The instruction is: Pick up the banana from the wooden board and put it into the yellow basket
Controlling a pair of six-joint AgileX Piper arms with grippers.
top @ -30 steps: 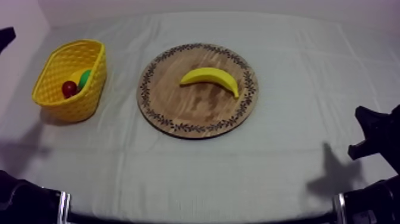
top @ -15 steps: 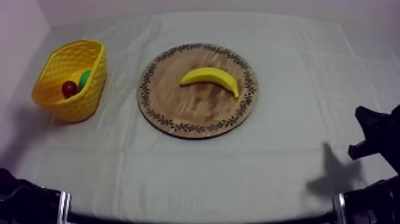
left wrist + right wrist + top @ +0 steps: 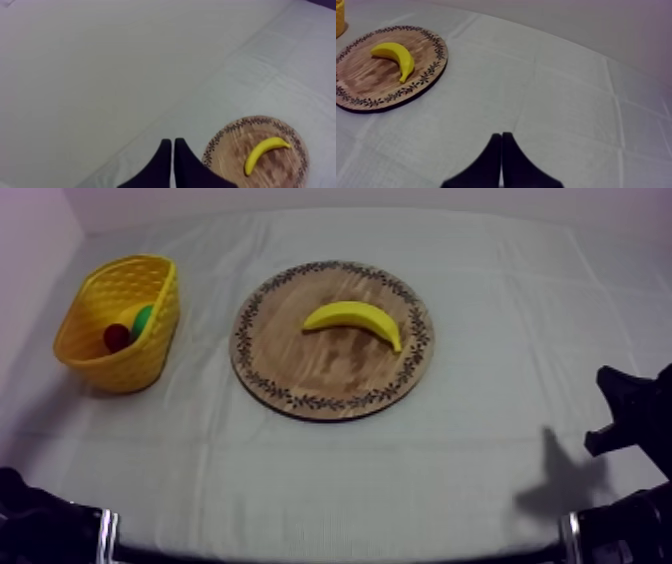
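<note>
The yellow banana [image 3: 355, 318] lies on the round wooden board [image 3: 330, 378] with a patterned rim, at mid-table. The yellow basket [image 3: 100, 358] stands at the left, apart from the board. My left gripper [image 3: 173, 142] is shut on nothing, its fingers together as a narrow wedge, high above the cloth with the banana [image 3: 264, 154] and board [image 3: 230, 150] well beyond it. My right gripper [image 3: 501, 136] is also shut on nothing, over bare cloth, far from the banana [image 3: 395, 55] on the board [image 3: 366, 90].
Inside the basket lie a small red fruit [image 3: 117, 337] and a green fruit [image 3: 144, 320]. My right arm [image 3: 628, 413] sits low at the right edge, my left arm [image 3: 30, 523] at the lower left. A basket corner [image 3: 339, 17] shows beyond the board.
A black part of my left arm at the upper left edge of the top view has gone from sight, and its shadow beside the basket has faded. The banana, board and right arm are still.
</note>
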